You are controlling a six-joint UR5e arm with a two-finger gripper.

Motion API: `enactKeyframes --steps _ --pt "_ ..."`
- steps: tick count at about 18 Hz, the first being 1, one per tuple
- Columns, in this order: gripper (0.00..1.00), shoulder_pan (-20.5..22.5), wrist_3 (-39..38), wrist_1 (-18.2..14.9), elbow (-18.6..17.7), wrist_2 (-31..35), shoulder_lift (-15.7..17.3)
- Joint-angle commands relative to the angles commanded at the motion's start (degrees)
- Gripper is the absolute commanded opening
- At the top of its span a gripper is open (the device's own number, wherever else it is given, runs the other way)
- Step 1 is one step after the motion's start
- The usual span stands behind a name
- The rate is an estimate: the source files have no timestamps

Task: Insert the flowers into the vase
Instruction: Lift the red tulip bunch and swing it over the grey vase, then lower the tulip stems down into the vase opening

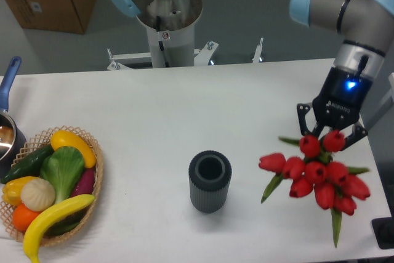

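The flowers [317,175], a bunch of red tulips with green stems and leaves, are over the right side of the white table, blooms spread wide. The vase [210,181], a short dark grey ribbed cylinder with a round open mouth, stands upright at the table's front centre, well left of the flowers. My gripper [330,135] is at the back of the bunch. Its black fingers [303,121] are by the two rearmost tulips. I cannot tell whether the fingers touch the blooms.
A wicker basket [96,152] of toy fruit and vegetables sits at the front left. A pot with a blue handle [7,84] is at the left edge. The arm's base [167,26] stands behind the table, and the table's right edge is close to the flowers.
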Motion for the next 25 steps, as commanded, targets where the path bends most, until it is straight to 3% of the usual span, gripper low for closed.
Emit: enactKeyframes --steps 5,9,13,18,25 --pt "0.0 -4.48 0.35 0.88 -0.44 -15.23 -2.46" --pt "0.0 -6.34 0.44 1.75 -2.54 -15.42 -2.29" --pt "0.0 -5.28 0.79 6.23 -7.46 -15.51 -1.67" --pt "0.0 -4.05 1.31 7.47 -10.02 -15.42 -1.24" --pt "0.03 -4.4 8.87 8.26 -17.74 -15.16 -1.15"
